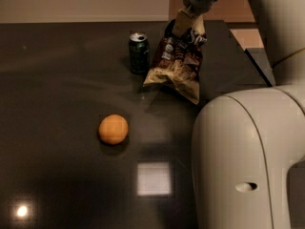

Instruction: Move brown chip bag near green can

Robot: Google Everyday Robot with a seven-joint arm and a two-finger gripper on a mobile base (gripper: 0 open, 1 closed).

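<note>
The counter (57, 80) held one brown chip bag (178, 63), one green can (138, 53) and one orange (113, 129); one gripper (187, 23) pinched the bag's far end.
</note>
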